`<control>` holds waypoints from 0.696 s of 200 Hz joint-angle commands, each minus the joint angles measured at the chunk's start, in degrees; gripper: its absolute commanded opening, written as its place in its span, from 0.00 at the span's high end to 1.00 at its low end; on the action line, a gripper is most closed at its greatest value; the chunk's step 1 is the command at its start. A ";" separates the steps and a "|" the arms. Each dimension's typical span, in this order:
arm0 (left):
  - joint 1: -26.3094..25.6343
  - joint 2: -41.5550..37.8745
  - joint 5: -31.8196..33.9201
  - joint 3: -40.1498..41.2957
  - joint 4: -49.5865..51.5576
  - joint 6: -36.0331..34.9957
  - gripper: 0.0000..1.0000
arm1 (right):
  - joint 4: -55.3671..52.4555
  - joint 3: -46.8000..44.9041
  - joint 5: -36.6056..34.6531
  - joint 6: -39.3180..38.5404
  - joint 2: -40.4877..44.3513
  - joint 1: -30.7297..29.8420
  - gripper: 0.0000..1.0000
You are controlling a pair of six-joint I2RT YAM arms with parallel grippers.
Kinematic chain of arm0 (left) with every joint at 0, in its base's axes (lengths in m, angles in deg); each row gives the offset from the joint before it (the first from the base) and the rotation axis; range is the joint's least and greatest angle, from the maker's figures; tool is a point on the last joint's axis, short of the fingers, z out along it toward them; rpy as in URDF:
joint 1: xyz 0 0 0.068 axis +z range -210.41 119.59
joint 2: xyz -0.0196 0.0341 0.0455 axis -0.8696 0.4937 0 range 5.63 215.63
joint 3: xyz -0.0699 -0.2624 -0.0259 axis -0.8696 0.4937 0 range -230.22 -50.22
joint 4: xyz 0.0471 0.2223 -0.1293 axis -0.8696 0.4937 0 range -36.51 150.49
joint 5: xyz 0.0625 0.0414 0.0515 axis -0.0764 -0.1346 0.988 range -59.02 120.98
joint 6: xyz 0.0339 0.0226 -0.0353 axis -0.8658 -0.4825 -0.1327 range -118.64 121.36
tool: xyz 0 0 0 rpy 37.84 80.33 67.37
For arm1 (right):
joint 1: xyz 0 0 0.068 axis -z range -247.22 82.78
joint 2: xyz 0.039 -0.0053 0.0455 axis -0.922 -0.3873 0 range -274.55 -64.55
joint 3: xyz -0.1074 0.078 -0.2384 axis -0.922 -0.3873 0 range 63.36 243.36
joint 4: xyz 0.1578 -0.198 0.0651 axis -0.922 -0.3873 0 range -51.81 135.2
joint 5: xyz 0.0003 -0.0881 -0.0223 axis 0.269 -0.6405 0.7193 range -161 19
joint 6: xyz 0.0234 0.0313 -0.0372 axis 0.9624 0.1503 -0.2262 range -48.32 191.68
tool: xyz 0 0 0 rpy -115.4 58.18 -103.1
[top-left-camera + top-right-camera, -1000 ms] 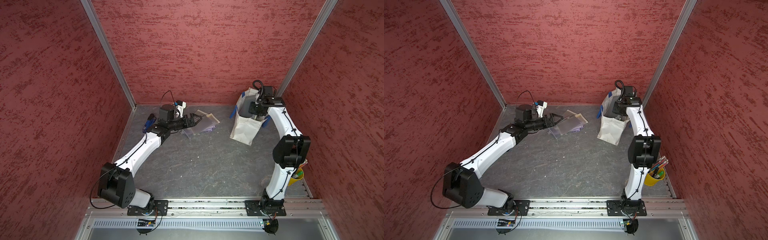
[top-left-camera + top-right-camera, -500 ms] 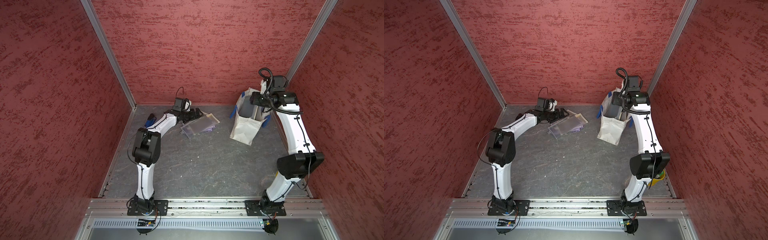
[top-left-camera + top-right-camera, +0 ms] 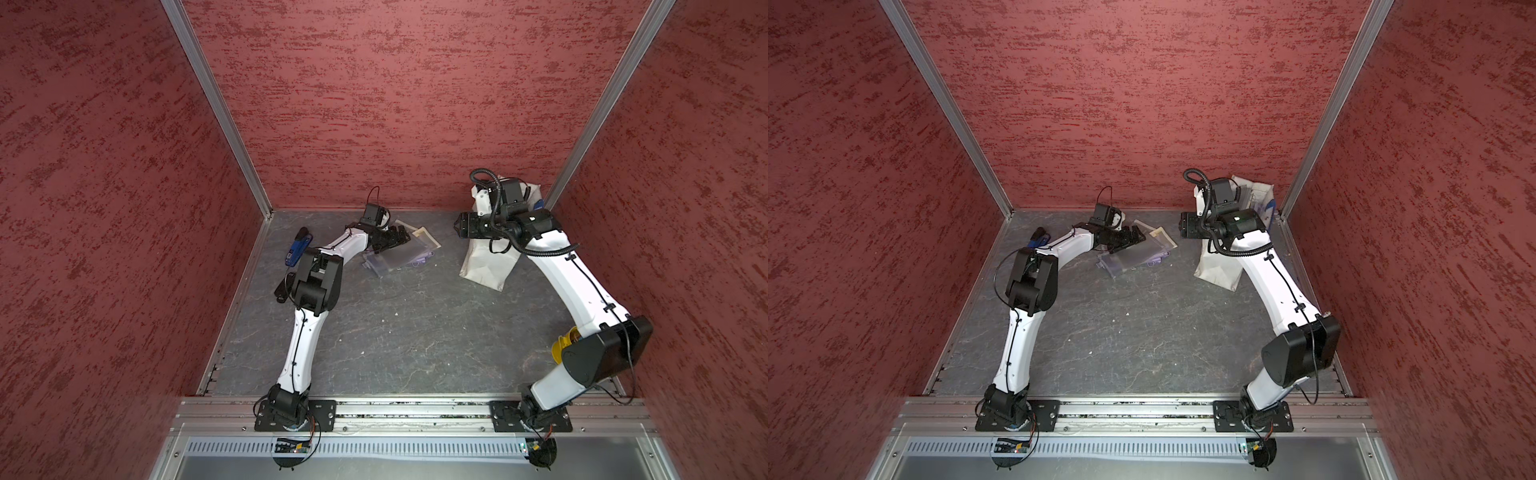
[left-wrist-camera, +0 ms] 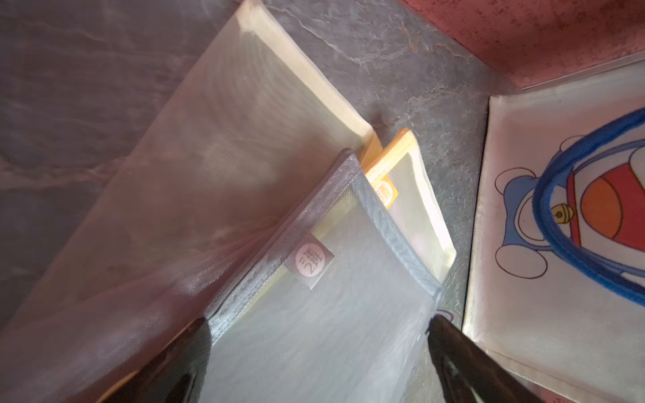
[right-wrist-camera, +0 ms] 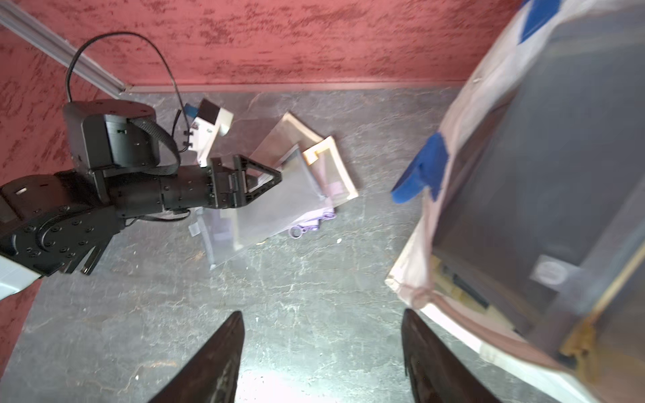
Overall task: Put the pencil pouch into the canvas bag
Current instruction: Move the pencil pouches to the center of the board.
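Pencil pouch (image 4: pixel 314 331) between open left gripper (image 4: pixel 317 349) fingers

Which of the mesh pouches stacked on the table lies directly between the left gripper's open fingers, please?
The grey-edged mesh pouch on top of the stack, bearing a small round label; the cream-edged pouch and orange-edged pouch lie beneath it, beyond the left gripper.

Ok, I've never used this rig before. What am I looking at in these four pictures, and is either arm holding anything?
Two white robot arms stand on a grey table inside red walls. Two pictures look down from overhead; the other two come from cameras on the arms' wrists. The left gripper is open over a pile of see-through mesh pouches, its fingers either side of a grey-edged pouch, not gripping. The right gripper is open and empty beside the canvas bag, which has a grey pouch inside already. A yellow cup sits behind the right arm.
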 commanded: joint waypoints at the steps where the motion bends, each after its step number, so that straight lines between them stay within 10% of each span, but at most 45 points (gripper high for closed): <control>1: -1.15 -3.02 0.68 8.93 -0.30 2.18 0.03 | 3.79 -2.62 1.86 2.39 2.49 -1.30 0.28; 97: -9.28 -35.90 -0.76 51.51 -7.22 14.27 0.05 | 14.89 -25.76 11.35 13.16 5.44 -9.18 0.28; 139: -5.55 -44.53 -3.74 57.02 -6.28 11.43 0.14 | 20.00 -30.77 13.88 16.32 1.66 -10.62 0.29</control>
